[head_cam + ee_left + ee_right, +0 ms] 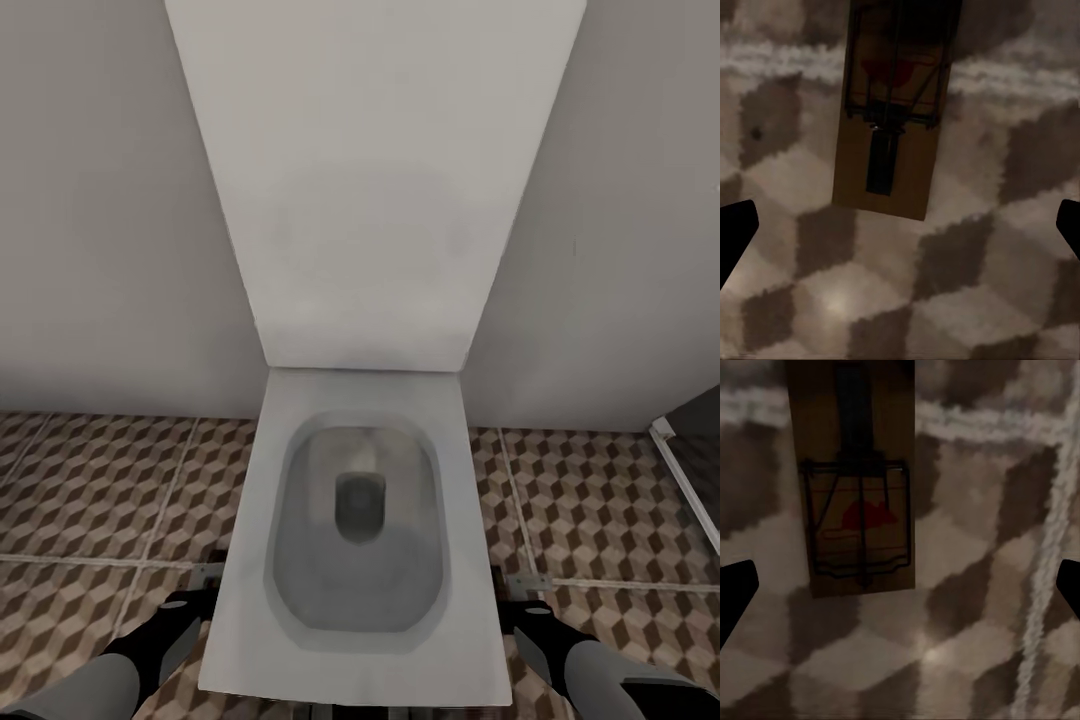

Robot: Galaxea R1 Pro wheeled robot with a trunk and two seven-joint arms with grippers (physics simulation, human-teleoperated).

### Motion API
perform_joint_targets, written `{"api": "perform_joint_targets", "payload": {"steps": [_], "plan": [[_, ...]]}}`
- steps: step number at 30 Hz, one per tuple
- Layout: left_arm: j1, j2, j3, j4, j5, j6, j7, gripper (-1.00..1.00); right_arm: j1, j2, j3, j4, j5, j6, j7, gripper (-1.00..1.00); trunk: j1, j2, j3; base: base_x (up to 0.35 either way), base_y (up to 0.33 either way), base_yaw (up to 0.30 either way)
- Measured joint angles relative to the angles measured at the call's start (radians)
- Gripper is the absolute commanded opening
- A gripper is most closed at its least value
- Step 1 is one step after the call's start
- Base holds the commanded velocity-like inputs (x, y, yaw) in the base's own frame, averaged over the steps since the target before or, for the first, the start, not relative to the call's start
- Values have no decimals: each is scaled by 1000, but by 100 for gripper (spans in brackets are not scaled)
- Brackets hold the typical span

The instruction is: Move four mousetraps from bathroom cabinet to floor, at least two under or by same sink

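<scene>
While looking down over one white toilet, counted two traps lying flat on the cube-patterned bathroom floor, one before each gripper. Found the left gripper spread wide and gripping nothing, its two dark fingertips apart from the left mousetrap. Found the right gripper likewise spread wide and empty, clear of the right mousetrap, near a pale grout line.
</scene>
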Motion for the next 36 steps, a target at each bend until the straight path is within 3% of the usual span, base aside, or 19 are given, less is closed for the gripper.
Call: {"api": "perform_joint_targets", "payload": {"steps": [36], "plan": [[1, 1, 1, -4, 4, 4, -11, 100, -1, 0, 0, -2, 0, -1, 0, 100, 0, 0, 0, -318, 0, 0]]}}
